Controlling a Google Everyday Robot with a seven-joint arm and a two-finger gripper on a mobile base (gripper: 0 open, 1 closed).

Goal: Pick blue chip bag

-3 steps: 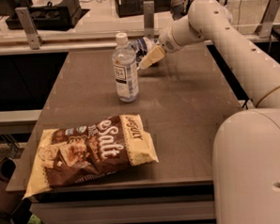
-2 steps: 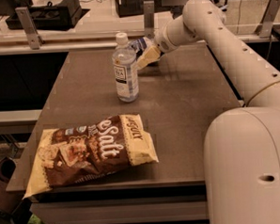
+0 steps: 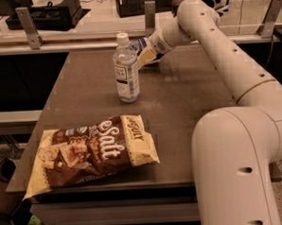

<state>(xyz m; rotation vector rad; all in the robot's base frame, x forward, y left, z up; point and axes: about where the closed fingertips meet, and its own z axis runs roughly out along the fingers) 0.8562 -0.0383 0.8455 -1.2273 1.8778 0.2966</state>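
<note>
The blue chip bag [image 3: 139, 43] is a small dark blue bag with white patches at the far side of the table, just right of the water bottle's neck. Only a little of it shows; the rest is hidden by the bottle and my gripper. My gripper [image 3: 146, 56] reaches in from the right on the white arm [image 3: 208, 40] and sits right at the bag, low over the table. Whether it touches or holds the bag does not show.
A clear water bottle [image 3: 126, 70] stands upright just left of the gripper. A large brown and cream bag lettered "Salt" [image 3: 93, 150] lies at the near left of the grey table [image 3: 187, 97]. A rail and posts [image 3: 149, 14] run behind the table.
The arm's elbow and upper link have shifted a little to the left. The gripper stays by the blue bag next to the bottle. The bottle and the Salt bag have not moved.
</note>
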